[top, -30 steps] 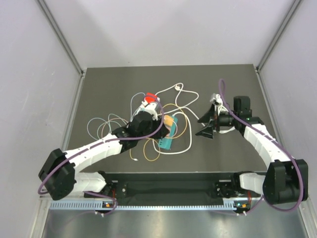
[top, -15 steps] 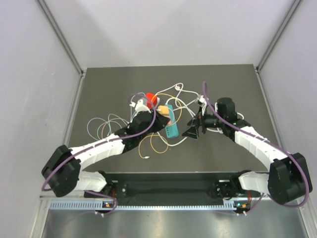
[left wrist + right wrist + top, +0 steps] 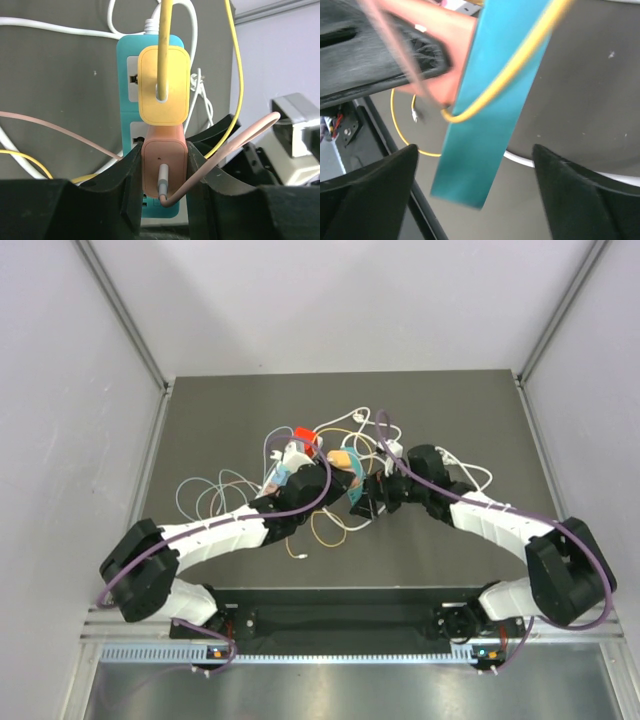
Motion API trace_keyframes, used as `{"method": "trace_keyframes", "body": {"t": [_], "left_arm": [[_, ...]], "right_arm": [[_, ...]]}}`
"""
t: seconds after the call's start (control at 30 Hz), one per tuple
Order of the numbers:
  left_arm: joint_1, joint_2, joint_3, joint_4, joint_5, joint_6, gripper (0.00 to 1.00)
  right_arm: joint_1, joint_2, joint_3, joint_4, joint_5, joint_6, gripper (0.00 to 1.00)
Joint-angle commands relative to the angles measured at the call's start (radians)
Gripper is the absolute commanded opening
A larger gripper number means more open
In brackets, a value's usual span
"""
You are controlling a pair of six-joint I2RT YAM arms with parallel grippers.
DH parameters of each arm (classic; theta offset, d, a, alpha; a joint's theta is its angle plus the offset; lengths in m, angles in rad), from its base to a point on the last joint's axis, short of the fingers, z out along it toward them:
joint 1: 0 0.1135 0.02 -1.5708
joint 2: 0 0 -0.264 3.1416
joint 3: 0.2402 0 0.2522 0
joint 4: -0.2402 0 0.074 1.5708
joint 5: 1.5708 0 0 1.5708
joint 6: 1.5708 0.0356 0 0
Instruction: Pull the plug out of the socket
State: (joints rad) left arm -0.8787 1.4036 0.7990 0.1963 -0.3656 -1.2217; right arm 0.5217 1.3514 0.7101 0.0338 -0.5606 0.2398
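Dark grey table (image 3: 470, 410) is strewn with looped cables between pale walls; near its middle the teal socket strip (image 3: 125, 55) appears to be raised. A rounded salmon plug (image 3: 165, 150), its cable leaving from the face, is seated just below a yellow plug (image 3: 164, 85); it is pinched at both flanks by the left gripper (image 3: 164, 172), judged ready to be drawn straight out. The strip's free end is straddled, untouched, by the wide-spread right gripper (image 3: 475, 190), presumably for bracing.
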Motion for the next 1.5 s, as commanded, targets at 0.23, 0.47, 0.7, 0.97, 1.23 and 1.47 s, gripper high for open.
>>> {"method": "trace_keyframes", "body": {"t": [0.23,0.47,0.7,0.97,1.23,1.47], "left_arm": [[-0.029,0.018,0.057,0.129,-0.052,-0.108,0.00],[-0.032,-0.018,0.031,0.144,-0.021,-0.096,0.00],[-0.031,-0.152,-0.038,0.082,-0.010,-0.073,0.00],[-0.020,-0.225,-0.061,0.035,0.125,0.060,0.00],[-0.014,-0.333,-0.061,-0.096,0.197,0.301,0.00],[-0.009,-0.460,0.029,-0.365,0.094,0.496,0.00]], "right_arm": [[0.020,-0.006,0.055,0.049,0.047,0.009,0.39],[-0.066,0.014,0.100,-0.031,0.111,-0.045,0.00],[-0.161,-0.006,0.081,-0.023,0.068,-0.016,0.00],[-0.163,0.017,0.065,0.012,-0.010,0.006,0.00],[-0.161,0.034,0.045,0.032,-0.082,-0.008,0.00],[-0.161,0.066,0.051,0.003,-0.174,-0.126,0.00]]}}
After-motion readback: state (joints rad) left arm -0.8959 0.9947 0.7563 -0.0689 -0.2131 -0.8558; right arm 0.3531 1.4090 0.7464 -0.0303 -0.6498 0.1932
